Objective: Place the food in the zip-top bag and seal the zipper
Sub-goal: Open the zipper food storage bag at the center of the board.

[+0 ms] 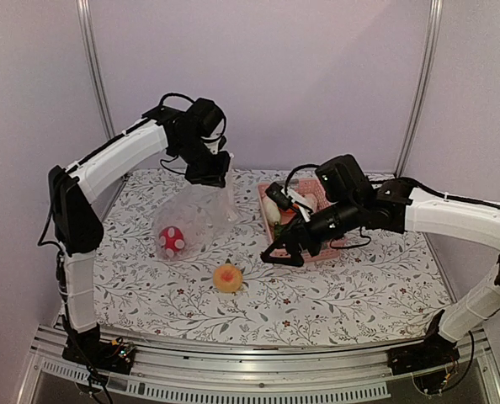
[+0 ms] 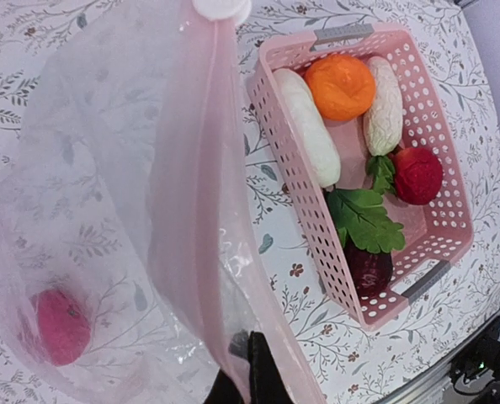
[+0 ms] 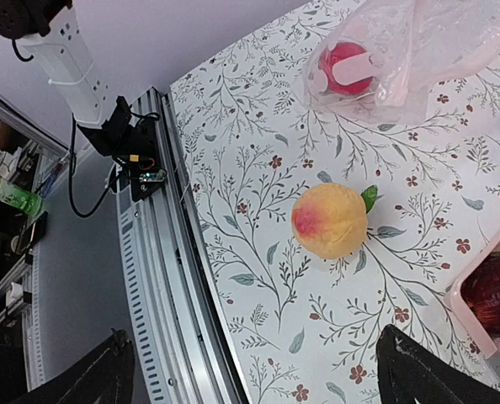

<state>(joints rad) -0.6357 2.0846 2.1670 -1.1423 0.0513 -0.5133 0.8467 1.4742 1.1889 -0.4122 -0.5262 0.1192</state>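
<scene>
Closest thing to the lens is the left gripper, its dark fingers clamped tight on the top edge of the zip-top bag, right on the pinkish zipper strip. It's holding the bag up off the table by that edge, so the plastic hangs down crinkly, with the bottom resting on the flowery cloth. Sitting in the bottom of the bag is a red toy mushroom with white spots, the only food inside. A peach, yellow-orange with a red blush and a little green leaf, is lying loose on the table just in front of the bag, not touching it. The right gripper has its jaws spread wide apart with nothing between them; it's hanging well above the table by the near left corner of the pink basket, and from its own camera the peach sits out ahead of the two fingers, clear of both. The rest of the food is in the basket, which sits right of the bag: an orange, two cream-white pieces, a red fruit, some green leaves and a dark purple one tucked at the near end.
</scene>
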